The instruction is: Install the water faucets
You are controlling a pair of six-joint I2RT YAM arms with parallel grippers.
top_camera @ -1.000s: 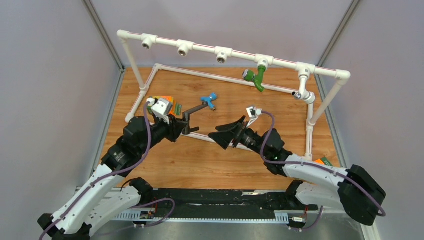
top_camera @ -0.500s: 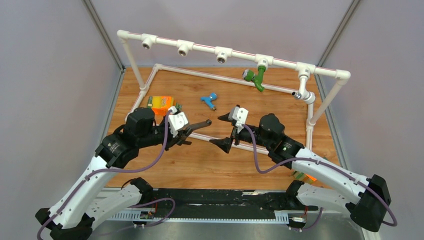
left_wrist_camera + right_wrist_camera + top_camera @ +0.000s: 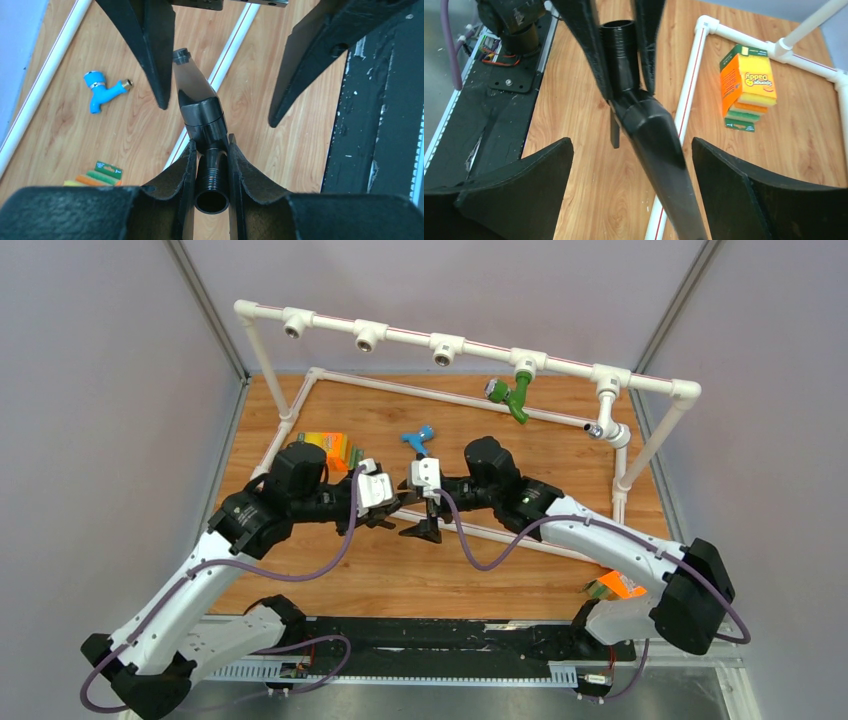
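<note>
Faucet (image 3: 200,107), black, is pinched at its threaded end by the left tool (image 3: 211,142) above the tabletop (image 3: 400,570), spout flanked by the spread right tool (image 3: 631,142); a drop is risked if released early.

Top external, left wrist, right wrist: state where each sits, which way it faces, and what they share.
Top external: above and behind the bases, looking down at the wooden table and white pipe frame; both arms show.
Left wrist: on the left arm, looking along the left claw, shut on the dark faucet, toward the open right claw.
Right wrist: on the right arm, facing the opposite way, at the left claw; its own claw frames the bottom.
Shared: wrist views show the dark faucet and both claws from opposite ends.
</note>
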